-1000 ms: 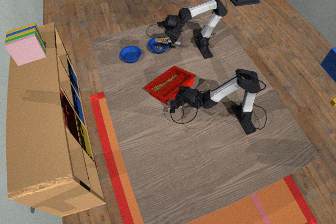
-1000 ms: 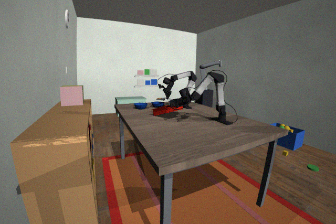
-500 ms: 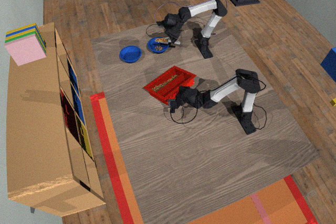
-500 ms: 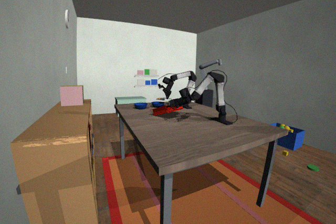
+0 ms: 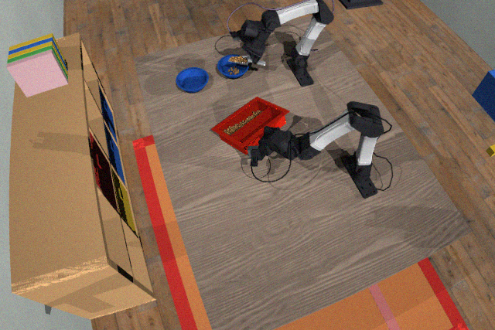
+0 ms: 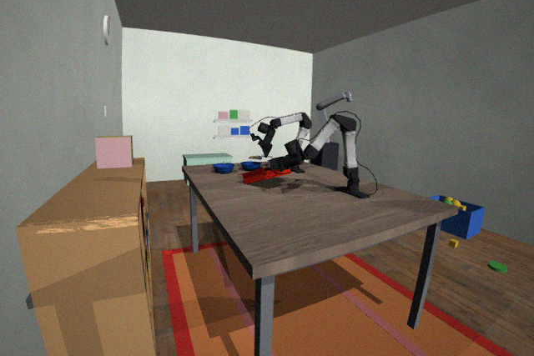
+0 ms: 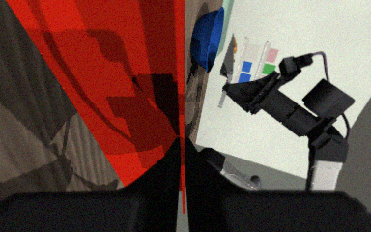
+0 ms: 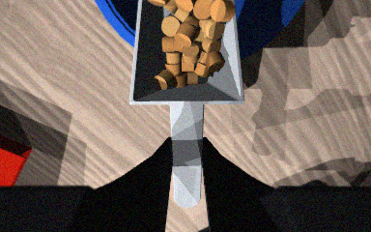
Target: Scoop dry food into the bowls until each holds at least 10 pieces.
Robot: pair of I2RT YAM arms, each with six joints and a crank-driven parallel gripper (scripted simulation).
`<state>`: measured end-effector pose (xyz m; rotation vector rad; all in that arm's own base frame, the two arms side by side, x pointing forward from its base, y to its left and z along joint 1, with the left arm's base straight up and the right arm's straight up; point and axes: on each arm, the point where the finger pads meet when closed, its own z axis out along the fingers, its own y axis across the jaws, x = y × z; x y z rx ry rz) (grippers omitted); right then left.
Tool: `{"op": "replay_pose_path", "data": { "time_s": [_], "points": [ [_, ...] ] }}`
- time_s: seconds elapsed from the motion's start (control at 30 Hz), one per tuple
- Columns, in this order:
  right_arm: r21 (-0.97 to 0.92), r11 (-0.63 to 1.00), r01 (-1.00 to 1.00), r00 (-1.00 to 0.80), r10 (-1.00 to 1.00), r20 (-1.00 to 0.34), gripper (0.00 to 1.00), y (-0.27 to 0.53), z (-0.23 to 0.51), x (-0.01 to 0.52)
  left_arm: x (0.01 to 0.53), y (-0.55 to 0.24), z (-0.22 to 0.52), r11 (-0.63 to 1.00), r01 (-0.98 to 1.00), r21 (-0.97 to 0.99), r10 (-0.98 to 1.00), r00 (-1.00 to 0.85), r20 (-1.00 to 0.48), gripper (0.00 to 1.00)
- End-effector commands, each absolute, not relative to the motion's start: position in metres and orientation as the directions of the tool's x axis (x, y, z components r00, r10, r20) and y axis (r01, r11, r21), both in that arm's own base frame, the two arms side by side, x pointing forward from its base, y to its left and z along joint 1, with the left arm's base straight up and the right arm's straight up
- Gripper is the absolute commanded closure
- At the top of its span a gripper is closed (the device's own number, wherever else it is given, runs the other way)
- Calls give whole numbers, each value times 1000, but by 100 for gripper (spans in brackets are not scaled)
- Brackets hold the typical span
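My right gripper point(image 5: 255, 64) point(image 8: 186, 140) is shut on the handle of the metal scoop point(image 8: 187, 190) point(image 6: 255, 157). The scoop is heaped with brown pieces point(image 8: 187, 43) and hangs over one blue bowl point(image 5: 220, 68) point(image 6: 249, 166) point(image 8: 274, 26), in which several pieces point(image 5: 233, 71) lie. The other blue bowl point(image 5: 192, 79) point(image 6: 223, 167) stands upright beside it and looks empty. My left gripper point(image 7: 183, 140) is shut on the wall of the red box point(image 5: 276, 109) point(image 6: 259, 176) point(image 7: 76, 19). The box is tilted, its gripped side raised. Its food point(image 5: 241, 122) lies in a band along the low side.
Both bowls stand near the far end of the wooden table point(image 5: 279, 218) point(image 6: 336, 214). The box lies between them and the left arm point(image 5: 332, 132) point(image 6: 327, 137). The right arm point(image 5: 298, 12) point(image 6: 289, 119) reaches in beside the bowls.
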<state>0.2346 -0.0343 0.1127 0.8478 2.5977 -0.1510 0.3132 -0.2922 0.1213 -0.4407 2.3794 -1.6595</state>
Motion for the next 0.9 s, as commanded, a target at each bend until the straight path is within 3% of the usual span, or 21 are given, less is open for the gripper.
{"op": "replay_pose_path", "data": {
  "time_s": [0.0,0.87],
  "points": [
    [73,794,604,-690,567,-449,100,-33,127,254,323,-299,164,272,13,-962,-341,-934,-109,100],
    [123,686,717,-607,701,-374,100,-31,134,256,323,-299,164,272,13,-962,-341,-934,-109,100]
  ]
}}
